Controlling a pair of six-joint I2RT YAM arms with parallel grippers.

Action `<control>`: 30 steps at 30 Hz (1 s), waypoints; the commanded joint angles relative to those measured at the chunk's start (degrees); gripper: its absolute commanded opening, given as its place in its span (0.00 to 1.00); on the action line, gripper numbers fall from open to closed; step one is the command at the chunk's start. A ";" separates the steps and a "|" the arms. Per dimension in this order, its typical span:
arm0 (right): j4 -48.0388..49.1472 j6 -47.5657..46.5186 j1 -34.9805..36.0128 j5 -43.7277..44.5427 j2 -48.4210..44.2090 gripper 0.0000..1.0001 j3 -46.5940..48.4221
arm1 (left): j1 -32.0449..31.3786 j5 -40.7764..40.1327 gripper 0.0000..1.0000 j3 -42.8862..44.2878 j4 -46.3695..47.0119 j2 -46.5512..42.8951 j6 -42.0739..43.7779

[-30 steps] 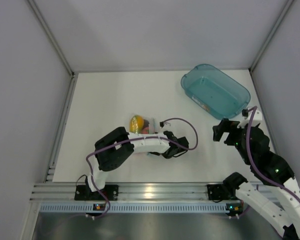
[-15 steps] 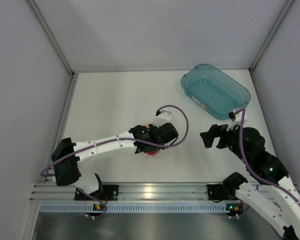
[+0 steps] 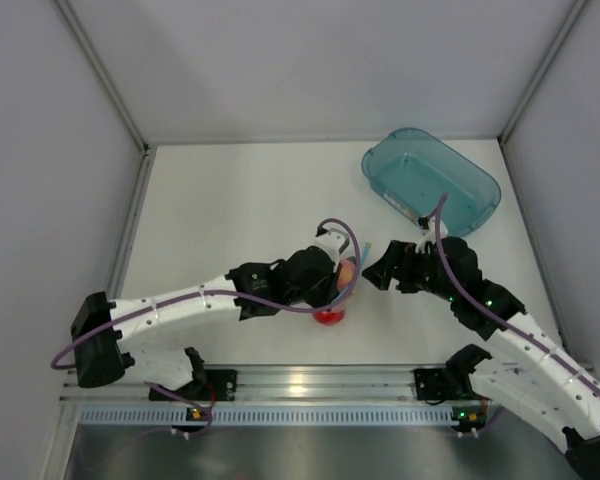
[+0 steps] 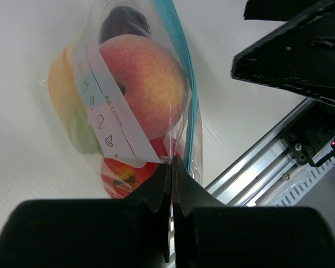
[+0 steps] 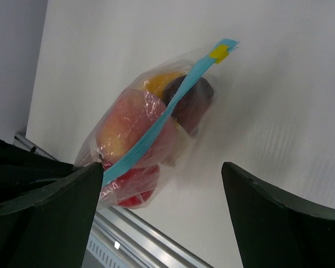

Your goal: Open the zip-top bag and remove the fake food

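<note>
Since a second ago the bag (image 4: 100,111) has left its mid-table spot. It now sits further right and closer to the near rail (image 3: 300,380), brought there by my left arm. My right arm has swung in from the right side to face it.

Bag: clear, crinkled, white label across one face. The zip strip (image 4: 188,78) runs unbroken along one edge as far as I can see, and the right wrist view shows a yellow slider tab (image 5: 218,53) at its far end.

Contents, all inside:
- peach (image 4: 148,78) against the label
- tomato (image 4: 120,176) at the end nearest my left gripper
- mango (image 4: 64,95) on the side away from the zip
- dark piece (image 4: 123,22) at the far end

Left gripper (image 4: 171,167): pinched flat on the bag's plastic edge, just beside the zip strip at the tomato end. Nothing but film shows between the pads. I cannot tell whether the bag's underside touches the table (image 3: 230,200) or hangs just off it; its shadow lies close behind it.

Right gripper (image 3: 372,268): spread wide, pointed at the zip side of the bag, near it but apart, holding nothing. In its wrist view the bag shows between the two fingers, beyond their tips.

Tub (image 3: 475,190): far right corner of the table, well apart from the bag.
</note>
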 commanded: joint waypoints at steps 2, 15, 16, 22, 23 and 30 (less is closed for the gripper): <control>10.86 12.52 1.40 3.75 0.15 0.87 -3.48 | 0.21 2.67 0.00 -3.92 11.10 -1.39 0.13; 19.32 20.80 4.65 14.73 12.28 0.55 -6.21 | 0.21 10.67 0.00 -12.80 30.01 -1.39 0.74; 20.37 21.07 4.82 15.17 13.42 0.41 -6.21 | 0.21 11.11 0.00 -12.89 30.54 -0.96 0.75; 21.00 21.78 6.76 19.47 15.28 0.01 -6.30 | 0.21 8.40 0.00 -15.26 31.69 -1.21 1.80; 20.39 21.78 7.02 20.53 15.19 0.00 -6.21 | 0.21 7.34 0.00 -15.35 31.69 -1.39 2.58; 10.46 19.05 11.67 35.10 16.59 0.00 1.68 | 0.21 -0.30 0.71 -10.97 20.27 0.01 6.54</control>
